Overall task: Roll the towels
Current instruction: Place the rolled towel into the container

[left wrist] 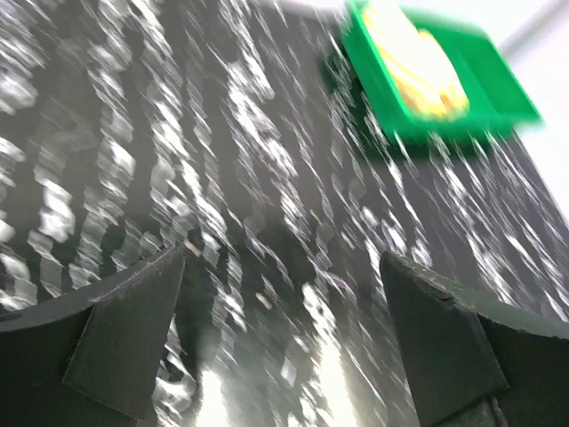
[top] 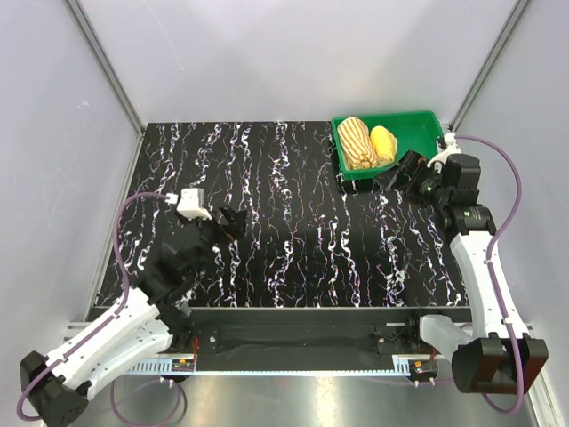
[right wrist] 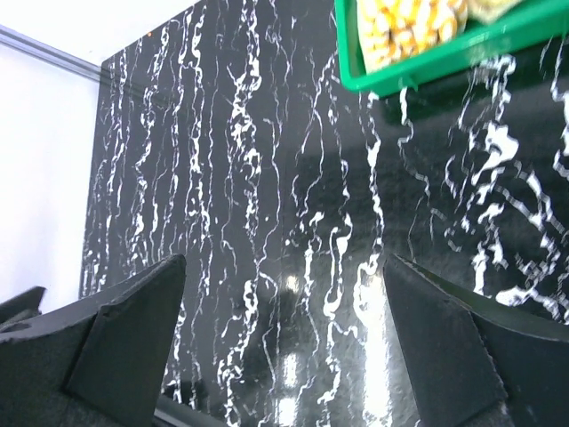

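The orange-and-cream striped towel lies rolled in the green tray at the far right. The plain yellow towel lies rolled beside it on its right. My left gripper is open and empty, above the black marbled table at the left, far from the tray. My right gripper is open and empty, just in front of the tray's near edge. The left wrist view is blurred; it shows the tray with the towels far off. The right wrist view shows the tray's wall and a towel roll's end.
The black table with white veins fills the workspace. Grey walls with metal posts stand at the left, back and right. The tray sits in the back right corner. A metal rail runs along the near edge between the arm bases.
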`<state>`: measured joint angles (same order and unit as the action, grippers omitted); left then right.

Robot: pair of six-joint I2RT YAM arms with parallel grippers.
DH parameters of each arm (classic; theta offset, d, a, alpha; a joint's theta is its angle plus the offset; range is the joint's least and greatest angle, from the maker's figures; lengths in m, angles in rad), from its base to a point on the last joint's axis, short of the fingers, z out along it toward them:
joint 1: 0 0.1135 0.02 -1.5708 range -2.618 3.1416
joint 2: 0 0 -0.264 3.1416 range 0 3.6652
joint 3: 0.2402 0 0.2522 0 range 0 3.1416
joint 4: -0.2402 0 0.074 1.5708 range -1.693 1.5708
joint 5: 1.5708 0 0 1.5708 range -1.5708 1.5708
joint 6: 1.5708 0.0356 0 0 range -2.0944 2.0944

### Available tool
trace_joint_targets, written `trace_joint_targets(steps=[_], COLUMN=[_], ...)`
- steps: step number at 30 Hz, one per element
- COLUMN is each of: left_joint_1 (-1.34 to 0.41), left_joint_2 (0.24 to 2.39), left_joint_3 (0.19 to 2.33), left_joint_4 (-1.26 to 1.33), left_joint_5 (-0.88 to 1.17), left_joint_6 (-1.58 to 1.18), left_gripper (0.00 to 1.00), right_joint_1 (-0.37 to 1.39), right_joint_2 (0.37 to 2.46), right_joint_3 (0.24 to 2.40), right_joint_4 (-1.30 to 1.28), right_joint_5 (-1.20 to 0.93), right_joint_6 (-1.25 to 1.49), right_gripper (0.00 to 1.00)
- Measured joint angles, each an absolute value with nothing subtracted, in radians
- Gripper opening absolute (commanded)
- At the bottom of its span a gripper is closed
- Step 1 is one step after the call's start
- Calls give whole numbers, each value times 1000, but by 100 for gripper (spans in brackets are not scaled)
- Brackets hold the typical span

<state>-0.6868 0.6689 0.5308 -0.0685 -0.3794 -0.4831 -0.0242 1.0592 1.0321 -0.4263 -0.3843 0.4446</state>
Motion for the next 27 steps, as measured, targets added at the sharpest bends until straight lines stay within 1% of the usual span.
trace_joint_targets(steps=[3,5,8,11,14,16,17,18,19,25,27], left_joint_1=[-687,-686,-680,-632,-514,-414,-370,-331,-302,-188,-128], left_joint_2=[607,603,659,757,841,897,931,975,1024,1272,1295], left_joint_3=[442,383,281,210,160,142,135,125,123,168,166], left_joint_4=[36,109,244,365,485,566,616,685,731,902,927], left_joint_5=[-520,-590,-708,-765,-758,-726,-708,-690,-682,-545,-471], left_joint_6=[-347,-254,-94,1,27,15,9,7,4,54,51], left_gripper=[99,99,99,99,98,94,95,92,99,99,99], right_joint_1=[-24,-24,-24,-23,-21,-21,-21,-21,-21,-14,-13], right_joint_2=[1023,1011,1006,996,988,988,988,988,989,1008,1017], right_joint_3=[978,949,916,884,865,863,863,863,863,863,863], right_joint_4=[-413,-410,-400,-384,-382,-383,-383,-382,-382,-382,-382], right_joint_5=[-388,-402,-429,-454,-474,-484,-486,-489,-491,-502,-503], right_joint_6=[476,494,519,541,551,550,550,549,548,546,543], right_gripper=[100,100,100,100,100,100,100,99,100,100,100])
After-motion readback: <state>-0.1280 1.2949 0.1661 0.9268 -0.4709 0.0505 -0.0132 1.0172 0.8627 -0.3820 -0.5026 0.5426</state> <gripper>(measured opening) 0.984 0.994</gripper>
